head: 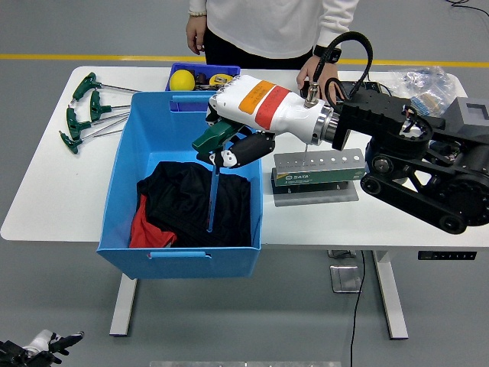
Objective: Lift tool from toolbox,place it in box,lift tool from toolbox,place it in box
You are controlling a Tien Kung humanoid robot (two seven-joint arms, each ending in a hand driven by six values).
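Head view: black cloth (195,202) in blue box (122,164)

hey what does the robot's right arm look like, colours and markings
The right arm is black jointed metal with a black cable looping over it. Its forearm has a white shell with an orange patch and a red band, ending in a silver collar. The right hand is black with white fingertips.

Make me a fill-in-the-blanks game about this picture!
1. The right hand holds a tool over the ____ bin.
2. Inside the bin lies black and ____ cloth.
3. The ball behind the bin is ____.
4. More green-handled tools lie on the table to the bin's ____.

Missing words: blue; red; yellow; left
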